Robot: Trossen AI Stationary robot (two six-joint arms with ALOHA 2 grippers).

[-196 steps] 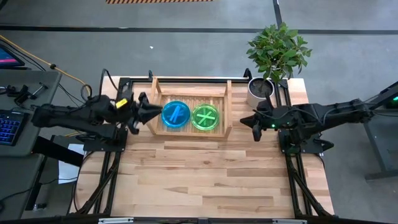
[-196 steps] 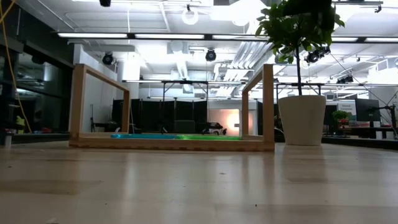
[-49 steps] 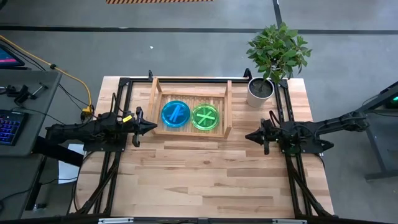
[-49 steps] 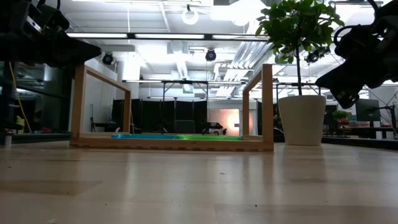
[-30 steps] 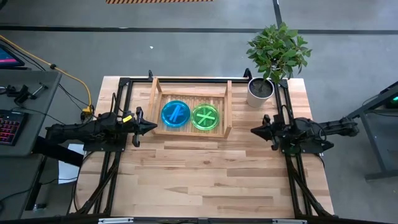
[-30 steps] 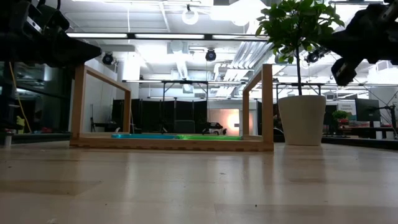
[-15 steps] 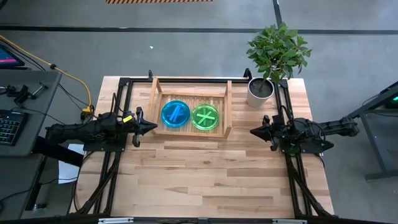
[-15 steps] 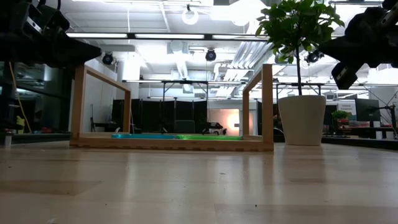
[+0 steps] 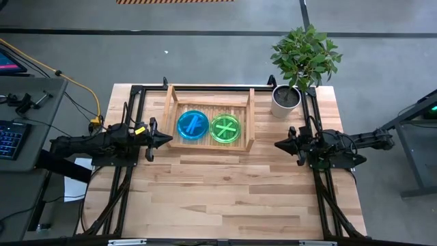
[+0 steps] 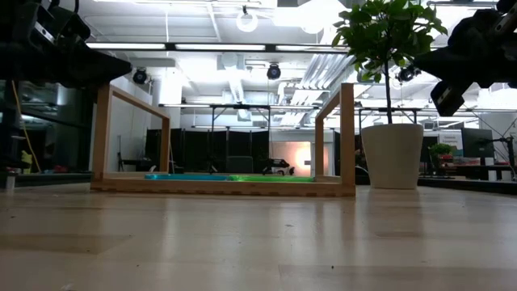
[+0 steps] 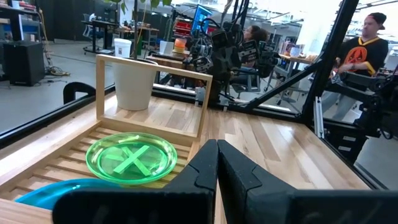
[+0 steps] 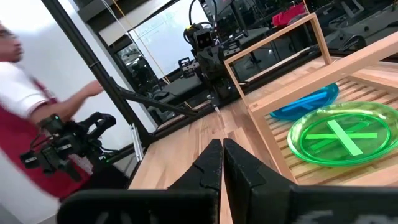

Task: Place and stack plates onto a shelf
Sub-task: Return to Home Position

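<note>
We see the left jaws pressed together, holding nothing: in the left wrist view the two dark fingers (image 11: 200, 177) meet with only a thin line between them. The right jaws are likewise closed and empty, the fingers (image 12: 208, 168) meeting the same way in the right wrist view.

From above, the left arm (image 9: 102, 142) reaches in from the left edge of the table (image 9: 225, 198), its jaws ending just beside the near left corner of the shelf (image 9: 250, 116) and not touching it. The right arm (image 9: 334, 145) lies at the right edge, and its jaws point toward the shelf's right rail from well apart. In the low view both arms hang high above the table, at the upper corners.

The shelf stands at the far middle of the table, between the two arms. On its slatted base lie the blue plate (image 9: 192, 126) on the left and the green plate (image 9: 226, 128) on the right, flat and just beside each other. How many plates lie under each we cannot tell.

A potted plant (image 9: 287, 99) stands at the far right corner, near the shelf. A person in black (image 11: 367, 53) and a person in red and white (image 12: 18, 81) show beyond the table.
</note>
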